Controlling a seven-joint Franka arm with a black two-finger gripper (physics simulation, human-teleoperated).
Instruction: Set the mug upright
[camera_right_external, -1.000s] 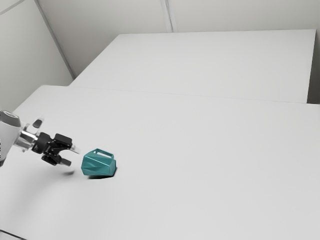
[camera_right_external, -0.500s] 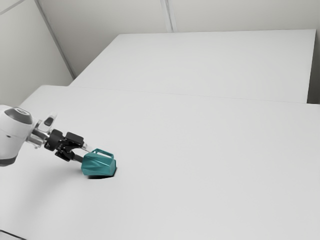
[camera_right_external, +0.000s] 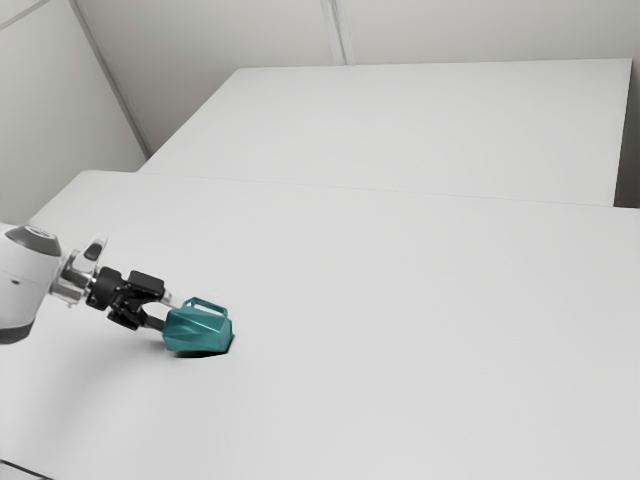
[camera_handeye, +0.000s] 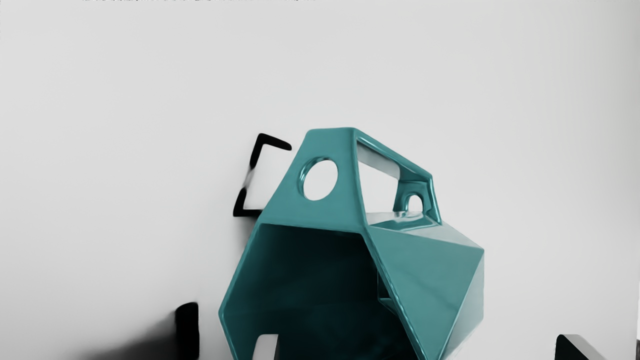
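Teal and faceted, the mug (camera_right_external: 198, 330) lies on its side on the table (camera_right_external: 400, 320), handle (camera_handeye: 325, 215) uppermost, long axis running lengthwise away from the gripper (camera_right_external: 167, 313), mouth (camera_handeye: 310, 280) facing it. The gripper is spread wide, holding nothing.

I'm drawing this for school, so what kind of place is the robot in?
Probably a robot lab, a make-believe computer one: there's a white robot arm, a wide white table and plain pale walls.

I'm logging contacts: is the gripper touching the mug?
Cannot tell: in the wrist view one fingertip of the gripper overlaps the mug, possibly hiding a gap.
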